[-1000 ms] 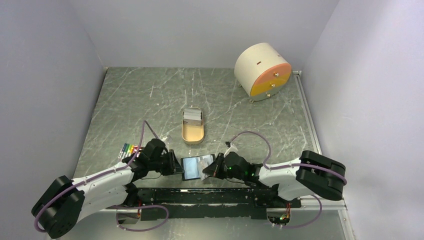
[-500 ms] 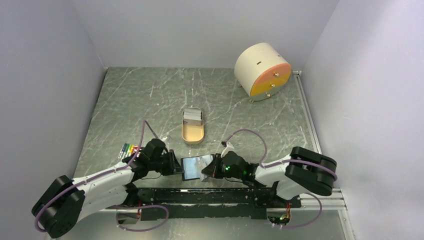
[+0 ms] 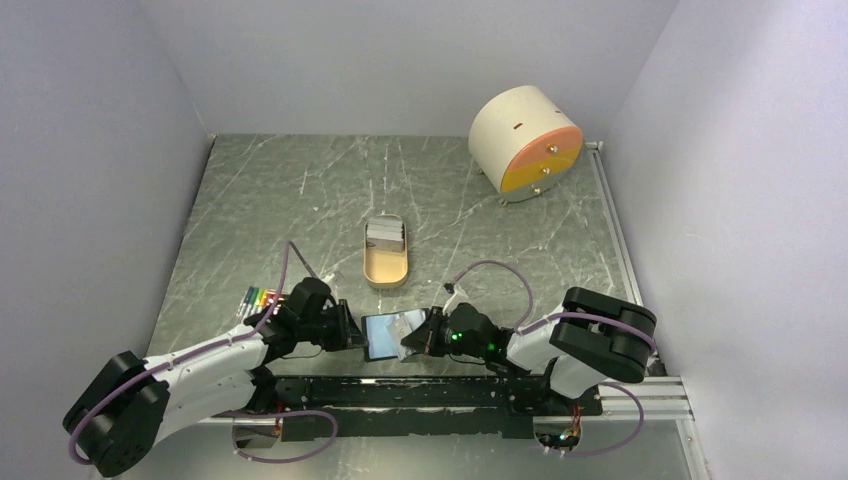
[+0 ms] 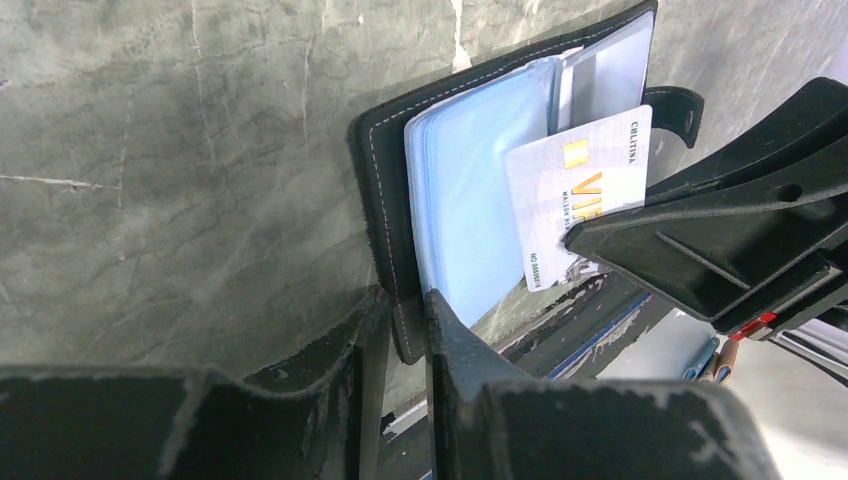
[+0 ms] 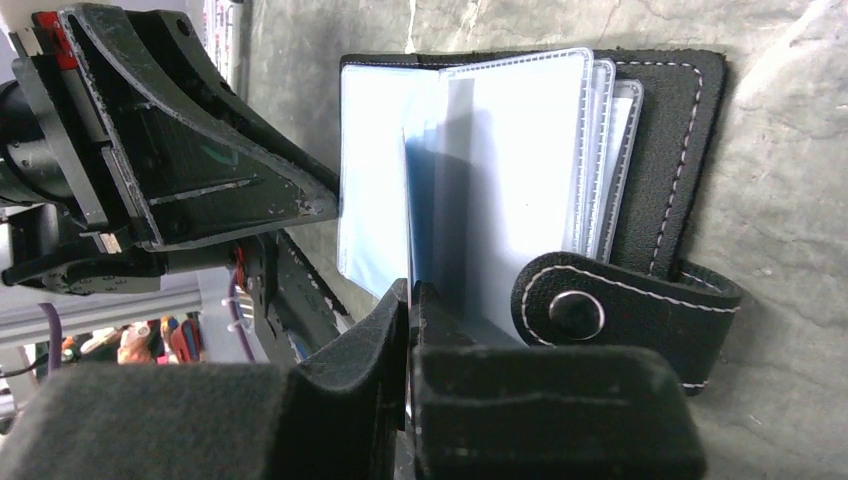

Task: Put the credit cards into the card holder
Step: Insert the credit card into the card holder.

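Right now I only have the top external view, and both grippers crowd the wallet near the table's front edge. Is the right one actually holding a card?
Observer: Yes. The right gripper is shut on a white credit card with gold lettering, held over the blue sleeves of the card holder.
Operator: And the left one?
Observer: The left gripper is still part open at the black cover's near edge, as its own wrist view shows.
Operator: Is the snap tab in the way?
Observer: Partly. In the right wrist view the snap tab lies folded in over the cover, stud up, overlapping a corner of the sleeves.
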